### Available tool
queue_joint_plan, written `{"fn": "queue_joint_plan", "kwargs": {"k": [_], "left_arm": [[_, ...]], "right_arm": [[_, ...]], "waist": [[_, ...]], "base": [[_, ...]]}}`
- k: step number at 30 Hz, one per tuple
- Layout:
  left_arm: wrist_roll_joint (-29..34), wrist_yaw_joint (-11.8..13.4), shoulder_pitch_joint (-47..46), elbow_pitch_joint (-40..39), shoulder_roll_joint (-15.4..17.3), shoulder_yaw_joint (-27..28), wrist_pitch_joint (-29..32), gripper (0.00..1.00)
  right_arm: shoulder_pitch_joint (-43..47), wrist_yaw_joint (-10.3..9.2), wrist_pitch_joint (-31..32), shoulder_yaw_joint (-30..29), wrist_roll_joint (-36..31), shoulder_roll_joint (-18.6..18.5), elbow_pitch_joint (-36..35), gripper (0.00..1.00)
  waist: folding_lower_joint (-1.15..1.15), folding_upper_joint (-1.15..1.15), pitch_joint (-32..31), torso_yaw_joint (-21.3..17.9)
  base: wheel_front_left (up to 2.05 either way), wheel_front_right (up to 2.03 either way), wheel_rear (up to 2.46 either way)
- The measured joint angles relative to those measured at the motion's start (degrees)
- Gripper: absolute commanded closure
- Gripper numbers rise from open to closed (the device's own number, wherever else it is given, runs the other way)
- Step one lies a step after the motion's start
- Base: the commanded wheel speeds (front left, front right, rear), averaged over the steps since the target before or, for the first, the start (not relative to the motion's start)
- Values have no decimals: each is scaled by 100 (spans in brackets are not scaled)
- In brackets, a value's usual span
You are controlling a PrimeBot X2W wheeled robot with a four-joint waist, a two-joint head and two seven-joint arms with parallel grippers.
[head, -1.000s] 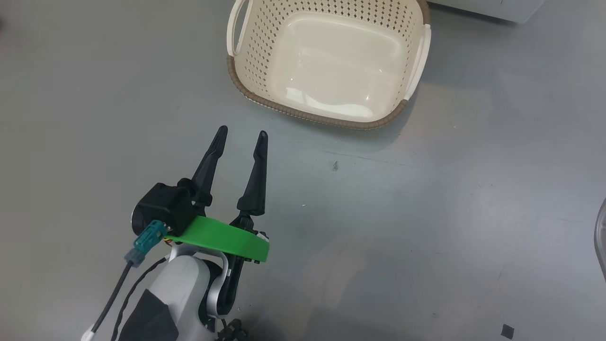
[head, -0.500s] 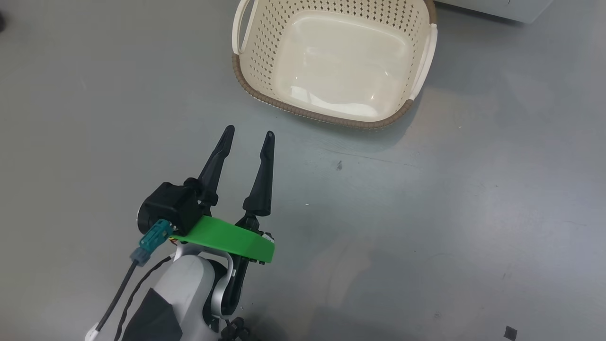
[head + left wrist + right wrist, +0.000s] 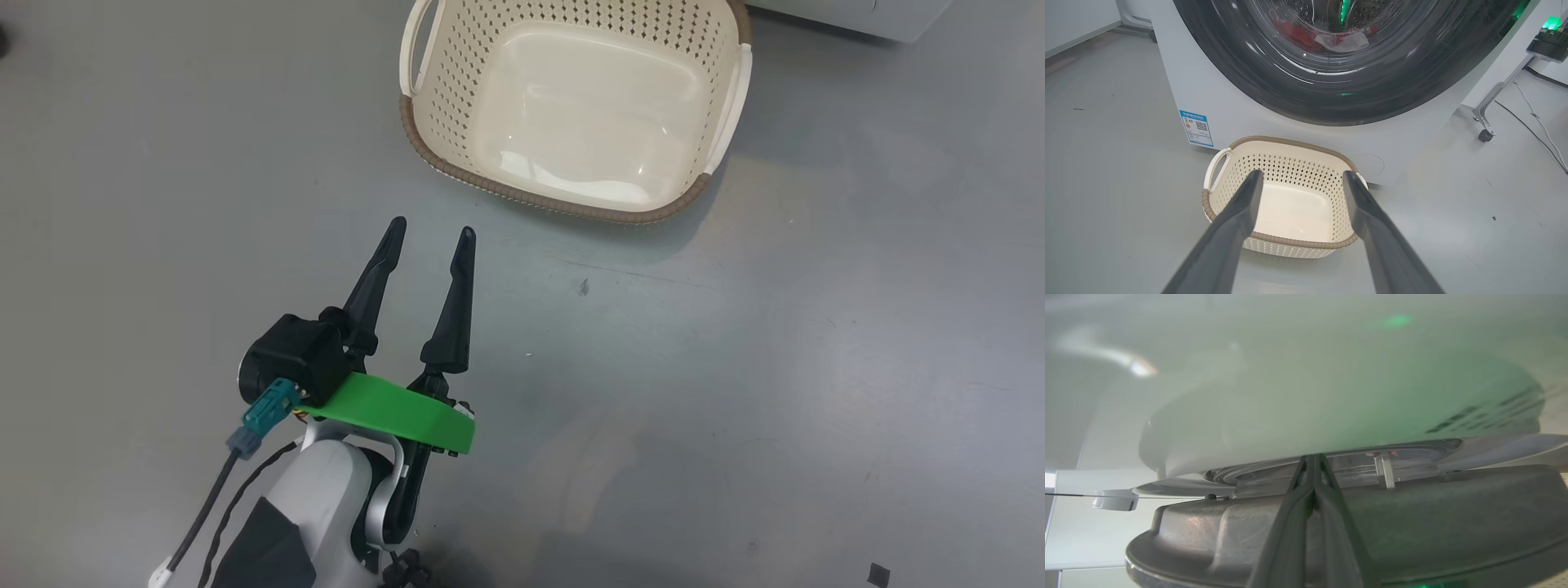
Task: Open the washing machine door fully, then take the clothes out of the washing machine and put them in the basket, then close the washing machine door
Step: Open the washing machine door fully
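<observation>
Right gripper (image 3: 1313,459) fingers pressed together, tips at grey inner ring of washing machine door (image 3: 1433,522), blurred close up

The basket (image 3: 445,98) is showing as smooth cream plastic, its bottom shining glossily, while its rim is looking like brown woven cord. The grey floor (image 3: 775,367) is giving off a dull sheen and carrying scuffs. The left gripper (image 3: 433,226) is presenting matt black plastic fingers, with a smooth bright green plastic band (image 3: 392,412) behind them and a pale satin shell on the forearm (image 3: 314,490). Right behind the basket, the washing machine door (image 3: 1241,77) is gleaming glossy black around clear glass, the washing machine (image 3: 1237,118) is looking smooth white, and the clothes (image 3: 1294,34) are reading as soft red cloth. In the right wrist view, a dull grey metal-looking surface (image 3: 1412,522) is appearing slightly grainy.
</observation>
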Motion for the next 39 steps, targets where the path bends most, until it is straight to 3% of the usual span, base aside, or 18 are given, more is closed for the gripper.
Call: {"fn": "queue_joint_plan", "kwargs": {"k": [16, 39], "left_arm": [[0, 25, -7, 71, -1, -8, 0, 0], [59, 26, 13, 243, -1, 53, 0, 0]], "right_arm": [[74, 0, 207, -63, 116, -23, 379, 100], [886, 1, 446, -57, 220, 186, 623, 100]], "waist": [[0, 0, -216, -28], [0, 0, -820, -141]], "base": [[0, 0, 0], [0, 0, 0]]}}
